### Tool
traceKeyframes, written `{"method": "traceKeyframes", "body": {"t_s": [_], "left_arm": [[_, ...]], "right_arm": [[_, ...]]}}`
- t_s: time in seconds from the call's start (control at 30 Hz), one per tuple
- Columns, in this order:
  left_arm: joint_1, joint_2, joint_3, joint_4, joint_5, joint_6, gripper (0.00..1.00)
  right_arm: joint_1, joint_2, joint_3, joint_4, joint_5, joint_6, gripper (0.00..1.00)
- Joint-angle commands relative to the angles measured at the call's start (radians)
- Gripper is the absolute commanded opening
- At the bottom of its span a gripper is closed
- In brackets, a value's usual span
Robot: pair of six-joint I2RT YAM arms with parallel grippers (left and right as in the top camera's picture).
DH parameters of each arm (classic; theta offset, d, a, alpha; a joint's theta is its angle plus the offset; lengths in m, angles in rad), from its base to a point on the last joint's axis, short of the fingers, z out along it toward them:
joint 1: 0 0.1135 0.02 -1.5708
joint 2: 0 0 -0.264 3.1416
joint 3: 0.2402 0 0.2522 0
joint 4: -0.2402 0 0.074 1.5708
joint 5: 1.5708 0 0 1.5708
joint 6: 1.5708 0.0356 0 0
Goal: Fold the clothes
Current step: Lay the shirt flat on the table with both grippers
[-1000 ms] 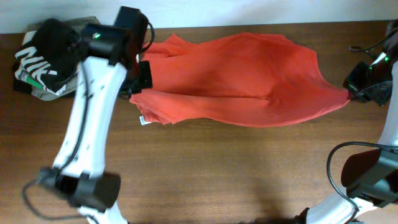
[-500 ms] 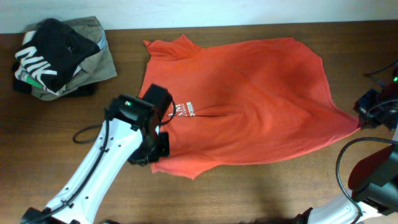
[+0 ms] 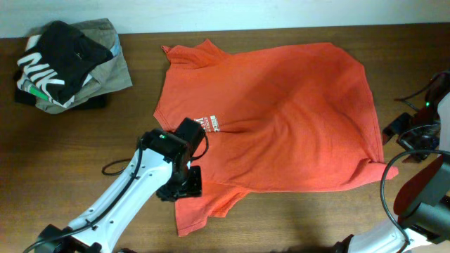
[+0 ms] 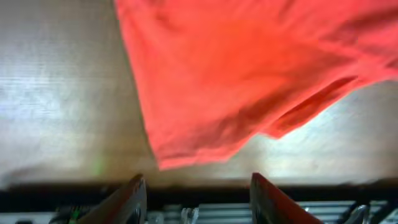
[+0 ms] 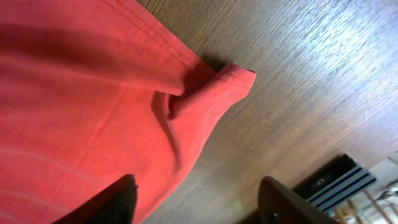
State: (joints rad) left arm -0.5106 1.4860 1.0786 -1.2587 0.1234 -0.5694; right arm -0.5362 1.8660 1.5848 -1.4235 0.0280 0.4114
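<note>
The clothes, one red-orange T-shirt (image 3: 281, 112), lie spread flat over the middle of the wooden table, with a small white print (image 3: 211, 125) near the left side. My left gripper (image 3: 184, 185) hovers at the shirt's front left, just beside the sleeve (image 3: 200, 211). In the left wrist view that gripper (image 4: 199, 186) is open, and the cloth (image 4: 236, 74) lies ahead of it, outside the jaws. My right gripper (image 3: 404, 133) stands at the right edge, open (image 5: 202, 199) above the shirt's folded-over corner (image 5: 211, 87), with nothing gripped.
At the back left corner lies a pile with a black garment with white letters (image 3: 53, 56) on a khaki garment (image 3: 116, 67). A black cable (image 3: 112, 167) loops on the table left of my left arm. The right arm's base (image 3: 422, 197) fills the front right.
Both grippers have opened and let go of the shirt. It has dropped and now lies flatter, with a sleeve spread at the front left. The left arm moved a long way toward the front.
</note>
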Motion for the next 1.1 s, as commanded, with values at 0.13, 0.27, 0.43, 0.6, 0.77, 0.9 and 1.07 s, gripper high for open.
{"method": "traceKeyframes", "body": {"t_s": [0.13,0.27,0.43,0.6,0.77,0.9,1.07], "left_arm": [[0.012,-0.009,-0.134,0.091,0.012,-0.011,0.75],[0.085,-0.009,-0.232,0.116,0.016,-0.021,0.75],[0.088,-0.009,-0.329,0.244,0.067,-0.022,0.7],[0.088,-0.009,-0.405,0.275,0.076,-0.022,0.69],[0.088,-0.009,-0.447,0.358,0.109,-0.022,0.51],[0.088,-0.009,-0.467,0.373,0.105,-0.022,0.19],[0.088,-0.009,-0.486,0.376,0.105,-0.022,0.01]], "right_arm": [[-0.001,-0.012,-0.073,0.075,-0.006,0.057,0.99],[-0.001,-0.012,-0.134,0.123,-0.005,0.082,0.99],[-0.002,-0.012,-0.142,0.143,0.012,0.123,0.99],[-0.015,-0.012,-0.155,0.154,0.052,0.155,0.99],[-0.056,-0.012,-0.229,0.202,0.051,0.156,0.99],[-0.062,-0.012,-0.274,0.237,0.052,0.162,0.99],[-0.062,-0.012,-0.339,0.311,0.055,0.167,0.89]]}}
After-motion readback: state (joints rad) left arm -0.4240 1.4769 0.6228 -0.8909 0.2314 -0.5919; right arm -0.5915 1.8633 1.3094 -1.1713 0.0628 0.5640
